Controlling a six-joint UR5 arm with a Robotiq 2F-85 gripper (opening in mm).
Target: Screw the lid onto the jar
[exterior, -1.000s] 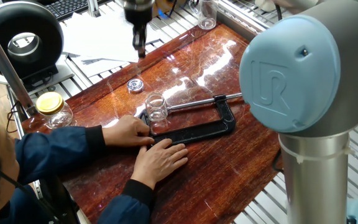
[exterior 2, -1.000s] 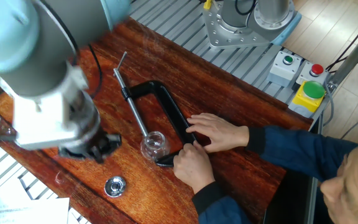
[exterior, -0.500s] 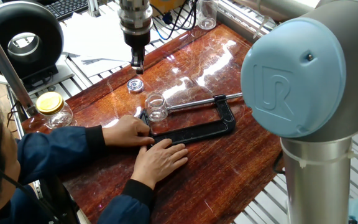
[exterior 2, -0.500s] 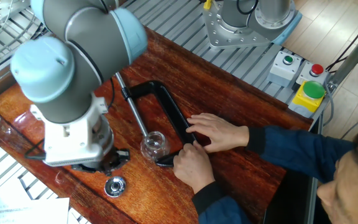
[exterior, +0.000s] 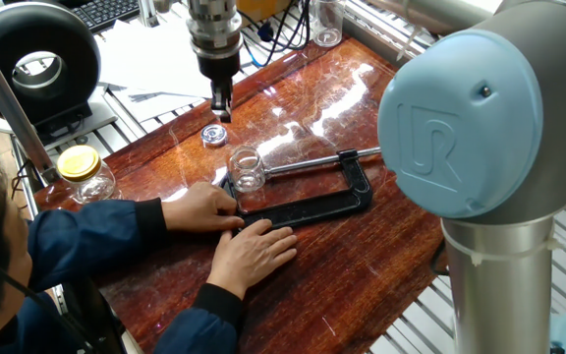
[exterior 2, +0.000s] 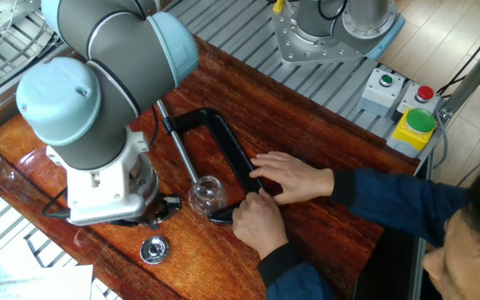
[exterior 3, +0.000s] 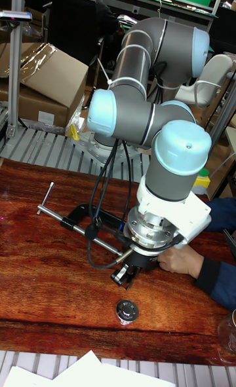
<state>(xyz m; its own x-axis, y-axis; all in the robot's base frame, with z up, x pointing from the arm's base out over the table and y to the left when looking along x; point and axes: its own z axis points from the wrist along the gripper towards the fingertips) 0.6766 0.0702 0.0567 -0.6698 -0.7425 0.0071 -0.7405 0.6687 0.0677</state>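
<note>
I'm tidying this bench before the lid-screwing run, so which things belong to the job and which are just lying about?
Belongs to the job:
lid
jar
black clamp holding the jar
tool, above the lid

Lying about:
yellow-lidded jar
tall glass
papers

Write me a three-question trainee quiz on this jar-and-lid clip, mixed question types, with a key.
1. True or false: the lid is already screwed onto the jar.
2. Multiple choice: what holds the jar in place? A) the gripper B) a black C-clamp steadied by a person's hands C) nothing.
3. Short answer: where is the gripper relative to the lid?

Key
1. False: the lid lies on the wooden table, apart from the open jar.
2. B.
3. Just above it, fingers pointing down, not yet gripping it.
</note>
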